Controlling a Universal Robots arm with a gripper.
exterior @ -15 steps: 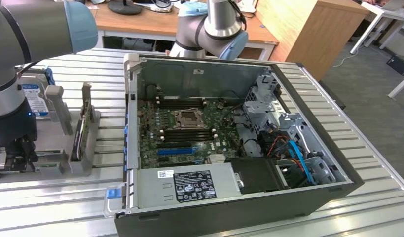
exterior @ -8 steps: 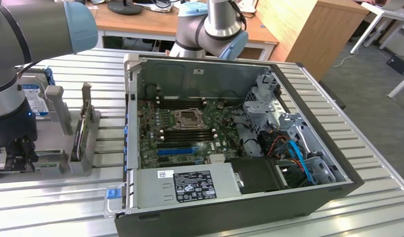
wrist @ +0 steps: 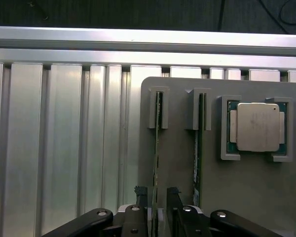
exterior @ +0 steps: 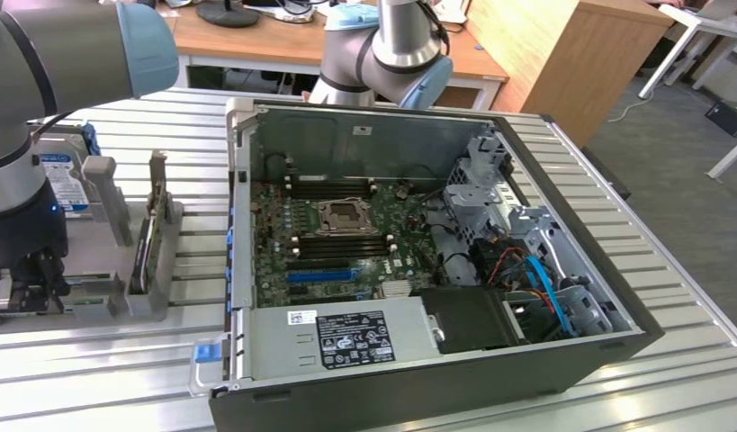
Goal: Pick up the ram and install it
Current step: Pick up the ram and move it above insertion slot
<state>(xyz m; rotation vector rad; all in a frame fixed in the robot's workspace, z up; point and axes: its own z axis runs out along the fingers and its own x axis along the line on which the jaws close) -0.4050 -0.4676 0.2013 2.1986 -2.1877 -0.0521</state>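
Two green ram sticks stand on edge in slots of a grey holder plate. My gripper is open and straddles the nearer end of one ram, one dark fingertip on each side, with a small gap showing to the board. The second ram stands parallel beside it, outside the fingers. In the exterior view the gripper hangs low over the holder at that view's left, apart from the open computer case. The motherboard's black memory slots flank the CPU socket.
A processor chip lies in a corner bracket on the same plate. The plate rests on a ribbed aluminium table. A hard drive and upright brackets stand by the arm. The power supply fills the case's near end.
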